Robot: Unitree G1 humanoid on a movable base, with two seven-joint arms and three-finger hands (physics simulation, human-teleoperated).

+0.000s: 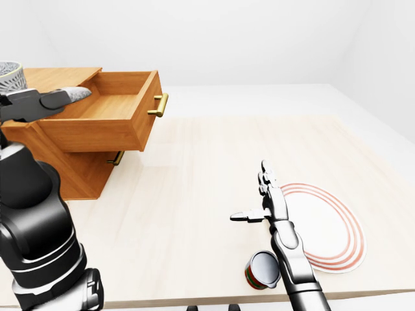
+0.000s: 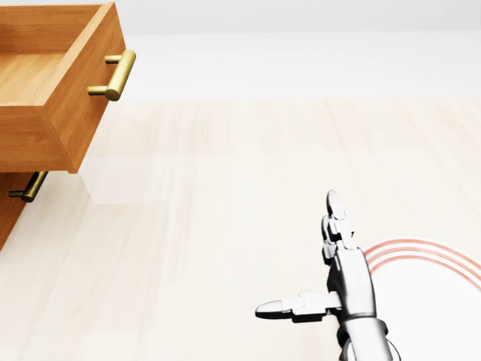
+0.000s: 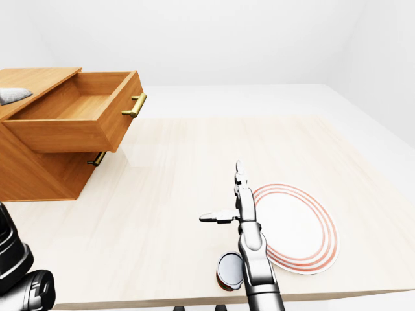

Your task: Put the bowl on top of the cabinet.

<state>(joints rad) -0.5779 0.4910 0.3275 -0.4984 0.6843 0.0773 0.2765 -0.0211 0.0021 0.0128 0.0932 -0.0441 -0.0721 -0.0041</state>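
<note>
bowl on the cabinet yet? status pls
Nearly done: the bowl is at the cabinet top, at the left-eye view's left edge, with the left hand by it. Whether it is released, I cannot tell. The top drawer stands open. The right hand is open and empty beside the plate.

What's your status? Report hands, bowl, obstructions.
Right hand open, over table beside plate. Left hand at cabinet top, grip unclear. Bowl at left-eye view's edge, above that hand, mostly cropped. Top drawer open beside it.
</note>
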